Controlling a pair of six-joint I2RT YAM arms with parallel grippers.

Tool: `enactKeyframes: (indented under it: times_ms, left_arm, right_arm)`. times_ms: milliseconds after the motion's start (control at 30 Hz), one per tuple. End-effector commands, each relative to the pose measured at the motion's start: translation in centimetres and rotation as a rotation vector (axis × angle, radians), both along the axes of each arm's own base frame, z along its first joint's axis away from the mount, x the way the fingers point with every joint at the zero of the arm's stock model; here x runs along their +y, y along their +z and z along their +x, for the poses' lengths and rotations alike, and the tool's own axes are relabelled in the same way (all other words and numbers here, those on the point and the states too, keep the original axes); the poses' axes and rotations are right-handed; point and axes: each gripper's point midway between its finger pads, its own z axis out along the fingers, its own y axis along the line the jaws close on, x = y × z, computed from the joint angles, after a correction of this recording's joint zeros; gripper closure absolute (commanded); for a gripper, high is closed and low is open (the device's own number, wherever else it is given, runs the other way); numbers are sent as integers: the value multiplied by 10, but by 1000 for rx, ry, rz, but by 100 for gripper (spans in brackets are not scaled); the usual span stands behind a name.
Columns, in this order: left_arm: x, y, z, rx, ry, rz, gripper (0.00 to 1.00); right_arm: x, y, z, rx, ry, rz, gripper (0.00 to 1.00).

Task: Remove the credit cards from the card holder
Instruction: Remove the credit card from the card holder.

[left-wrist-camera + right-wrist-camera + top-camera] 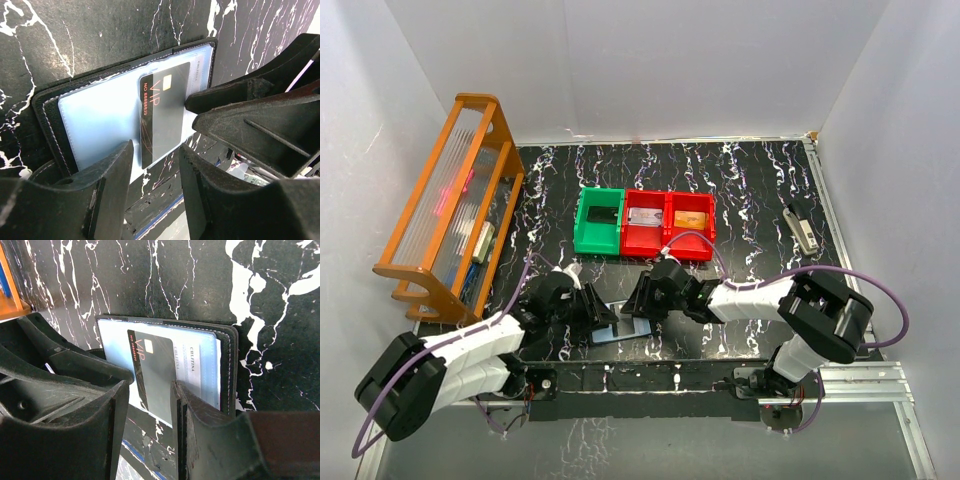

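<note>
The card holder (610, 331) lies open on the marbled table between my two grippers, its light-blue panels (100, 120) facing up. A black credit card (162, 112) marked VIP sticks partway out of a pocket toward the table's near edge. A white card (192, 367) stays tucked in the pocket beside it. My left gripper (156, 147) is open, its fingertips on either side of the black card's free end without clamping it. My right gripper (149, 385) is open too. One of its fingers (200, 410) rests on the holder's panel, and a tip touches the black card's edge.
A green bin (599, 222) and two red bins (645, 222) (690, 222) stand in a row behind the holder, each with a card inside. A wooden rack (450, 210) fills the left side. A small grey object (801, 228) lies at the far right.
</note>
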Motion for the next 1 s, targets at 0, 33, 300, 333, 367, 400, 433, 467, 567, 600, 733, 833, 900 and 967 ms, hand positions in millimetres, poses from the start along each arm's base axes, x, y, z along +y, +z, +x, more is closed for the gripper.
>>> enactKeyframes:
  times_ms: [0, 33, 300, 333, 367, 400, 433, 467, 567, 600, 733, 833, 900, 967]
  left_arm:
    - [28, -42, -24, 105, 10, 142, 59]
    - [26, -43, -25, 112, -2, 132, 59]
    - [12, -47, -27, 142, -56, 89, 65]
    - [11, -47, -27, 144, -56, 86, 65]
    - [11, -47, -27, 143, -53, 82, 65]
    - [10, -47, -27, 140, -51, 77, 65]
    - [10, -47, -26, 138, -47, 75, 66]
    - [12, -47, -26, 137, -38, 82, 66]
    - [15, -44, -23, 110, -13, 73, 67]
    - [14, -41, -22, 95, -7, 58, 68]
    - [2, -27, -16, 48, 10, -53, 82]
    - [-8, -15, -11, 16, 2, -121, 92]
    - [-11, -11, -8, 6, -2, -132, 99]
    - [-13, -5, -6, -8, 1, -153, 100]
  right_arm:
    - [-40, -46, -24, 83, -15, -176, 63]
    - [-43, -47, -25, 85, -19, -179, 63]
    - [-51, -54, -34, 102, -8, -182, 65]
    - [-51, -55, -35, 106, -4, -178, 66]
    - [-51, -55, -35, 107, -5, -177, 66]
    - [-52, -55, -36, 107, -7, -177, 66]
    - [-52, -56, -36, 110, -6, -178, 66]
    - [-52, -56, -37, 108, -5, -177, 67]
    - [-52, -56, -38, 106, 8, -174, 71]
    - [-51, -56, -38, 105, 14, -168, 71]
    - [-47, -57, -41, 111, 41, -151, 74]
    - [-46, -57, -42, 112, 48, -146, 74]
    - [-46, -57, -42, 112, 47, -146, 74]
    - [-47, -57, -42, 111, 45, -145, 74]
